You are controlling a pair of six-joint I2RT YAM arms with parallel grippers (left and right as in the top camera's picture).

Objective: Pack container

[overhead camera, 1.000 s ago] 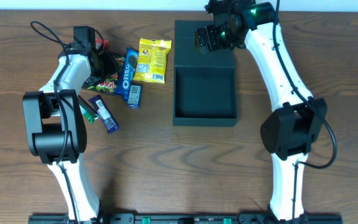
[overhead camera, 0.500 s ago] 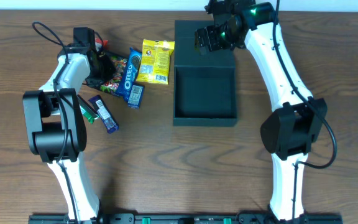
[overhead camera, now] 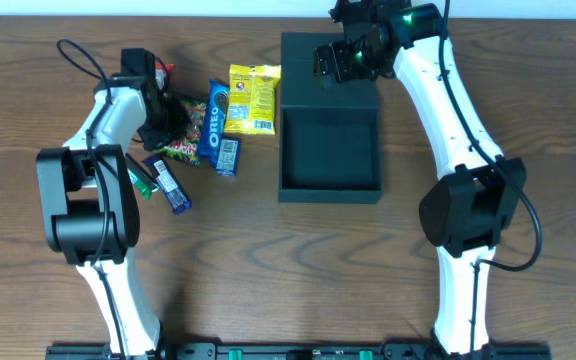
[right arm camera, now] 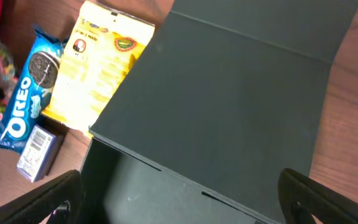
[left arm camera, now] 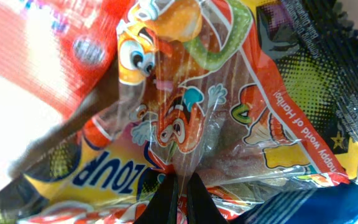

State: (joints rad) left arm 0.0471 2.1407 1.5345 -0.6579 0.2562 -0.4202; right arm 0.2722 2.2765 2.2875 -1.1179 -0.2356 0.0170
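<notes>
The container [overhead camera: 329, 150] is a dark square box in the middle of the table, its flap lid [overhead camera: 313, 65] lying open behind it. My left gripper [overhead camera: 168, 128] is shut on a fold of a clear orange gummy candy packet [left arm camera: 197, 112] among the snack pile; the film is pinched between the fingers [left arm camera: 166, 200]. Over the lid [right arm camera: 229, 93] hovers my right gripper [overhead camera: 346, 58], open, its fingers [right arm camera: 48, 199] wide apart with nothing between them.
Left of the container lie a yellow packet [overhead camera: 252, 98], a blue Oreo pack [overhead camera: 214, 122], a small blue-white packet [overhead camera: 228, 156], a blue bar [overhead camera: 168, 183] and a green item [overhead camera: 140, 180]. A red packet [overhead camera: 163, 72] sits behind the left gripper.
My left gripper has shut on the gummy packet. The packet, the Oreo pack and the yellow packet have shifted slightly right. The right arm has not moved.
</notes>
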